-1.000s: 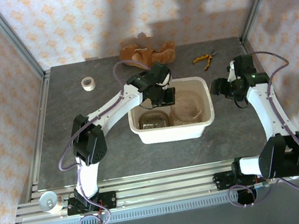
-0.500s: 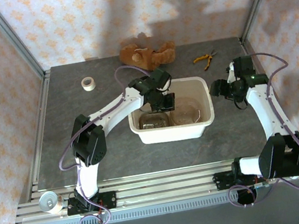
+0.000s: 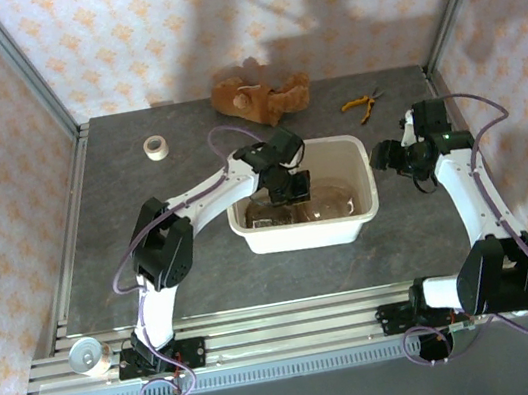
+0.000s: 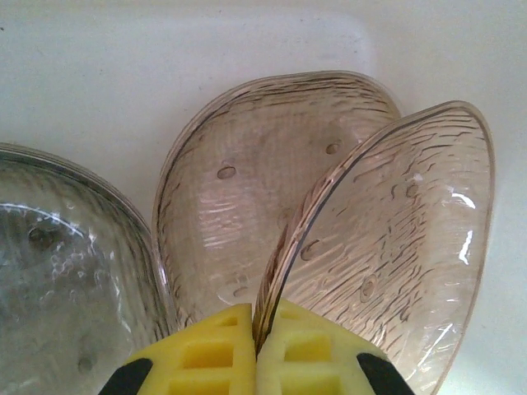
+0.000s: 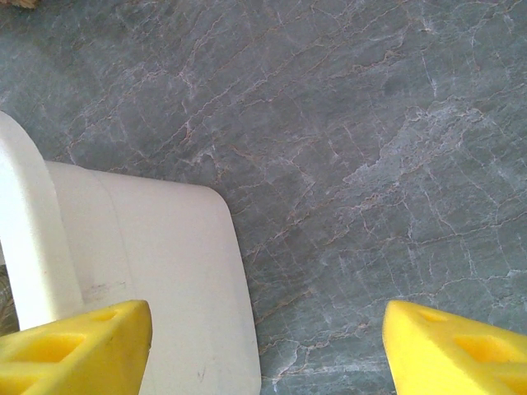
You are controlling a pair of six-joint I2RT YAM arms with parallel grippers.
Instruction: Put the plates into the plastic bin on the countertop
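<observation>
The left hand has gone lower into the plastic bin, pinching a plate by its rim, so release seems near; the right hand is wide open

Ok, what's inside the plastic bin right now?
The plastic bin holds a tinted plate and a clearer plate, plus a third plate pinched on edge by the left gripper, hiding part of the tinted one.

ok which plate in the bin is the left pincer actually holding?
The on-edge plate at the right of the left wrist view, its rim clamped in the left pincer. The middle plate and the left plate lie loose in the bin.
</observation>
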